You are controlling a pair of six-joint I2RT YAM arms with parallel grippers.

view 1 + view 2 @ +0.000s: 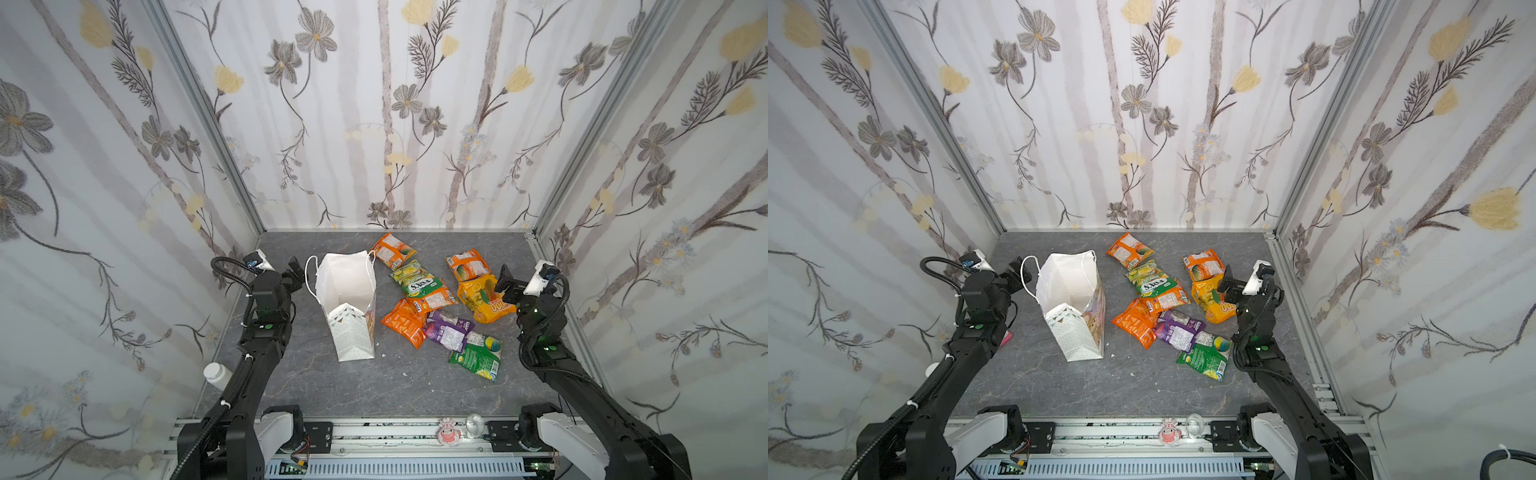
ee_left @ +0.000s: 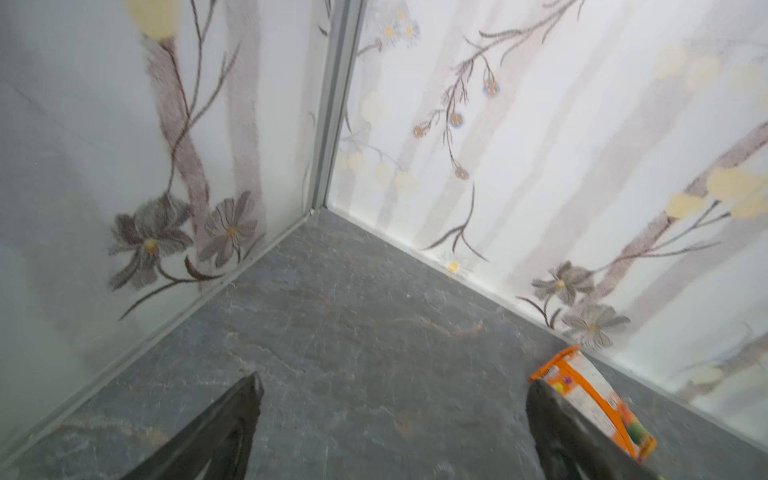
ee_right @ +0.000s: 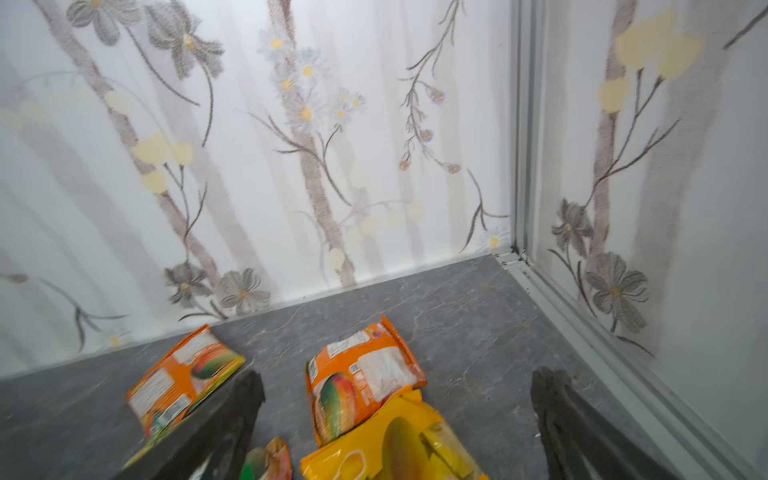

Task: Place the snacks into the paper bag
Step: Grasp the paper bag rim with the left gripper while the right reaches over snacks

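Note:
The white paper bag [image 1: 347, 291] [image 1: 1069, 299] stands upright with its mouth open, left of the table's middle. Several snacks lie to its right: an orange packet [image 1: 392, 249] at the back, a green one [image 1: 413, 280], a yellow one [image 1: 482, 301], a purple one [image 1: 446, 330]. My left gripper [image 1: 293, 272] [image 2: 395, 384] hovers open just left of the bag, nothing between its fingers. My right gripper [image 1: 505, 282] [image 3: 399, 377] is open above the yellow packet [image 3: 399, 444] and an orange packet [image 3: 365, 374], gripping neither.
Floral walls close in the grey table [image 1: 374, 386] on three sides. A white bottle [image 1: 217, 374] shows by the left wall. A pink figurine [image 1: 449, 434] and a clear dome [image 1: 473, 424] sit on the front rail.

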